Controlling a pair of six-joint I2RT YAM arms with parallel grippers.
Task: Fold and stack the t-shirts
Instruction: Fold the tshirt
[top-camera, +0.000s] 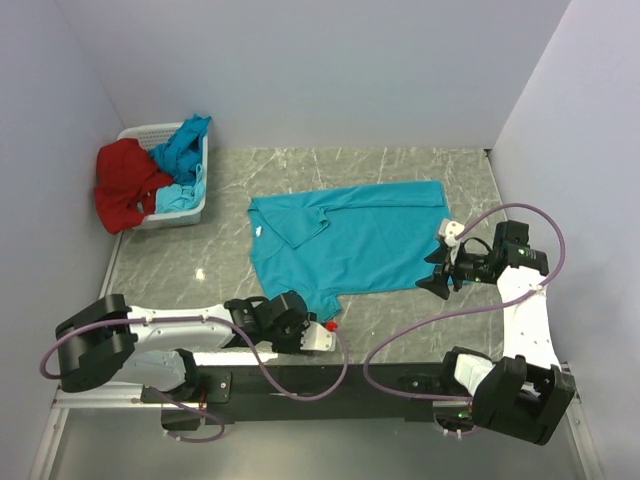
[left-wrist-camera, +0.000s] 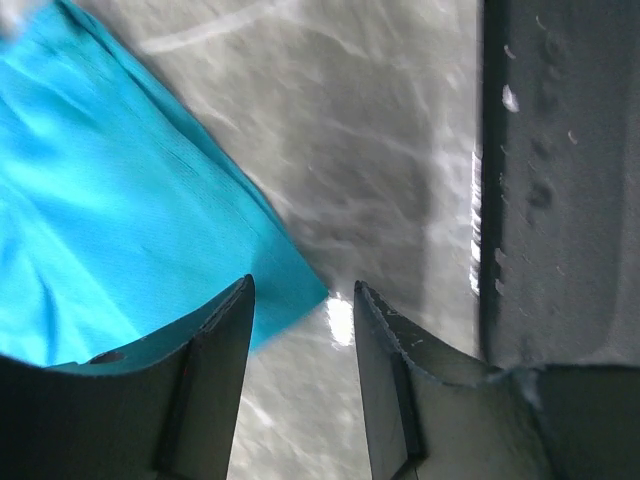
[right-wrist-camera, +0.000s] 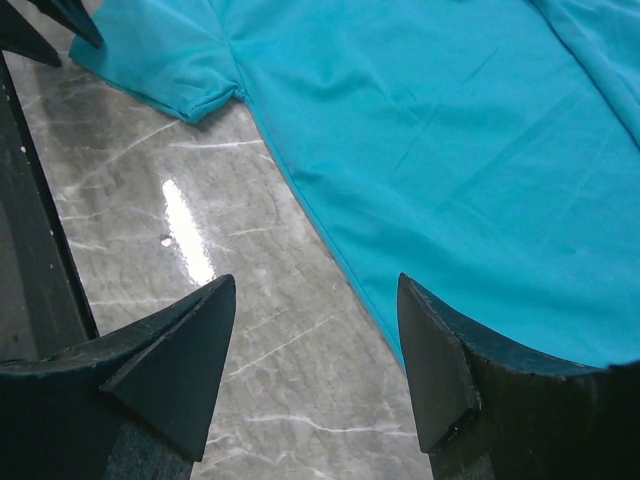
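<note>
Looking down from above, we see a turquoise t-shirt spread nearly flat on the grey marbled counter, midway between the two arms. Our left hand sits low at the shirt's near left corner. Its two fingers stand partly apart, and the tip of that corner lies on the counter in the gap, close against one finger. Bare counter shows between the fingers, and they pinch nothing. Our right hand hovers at the shirt's right edge with its fingers spread wide. One finger is over the cloth, the other is over bare counter, and it holds nothing. The hem runs slantwise between them.

At the far left corner stands a white basket, well apart from the spread shirt. A red t-shirt is draped over its left side, and crumpled turquoise shirts are heaped inside, spilling over the far rim.
</note>
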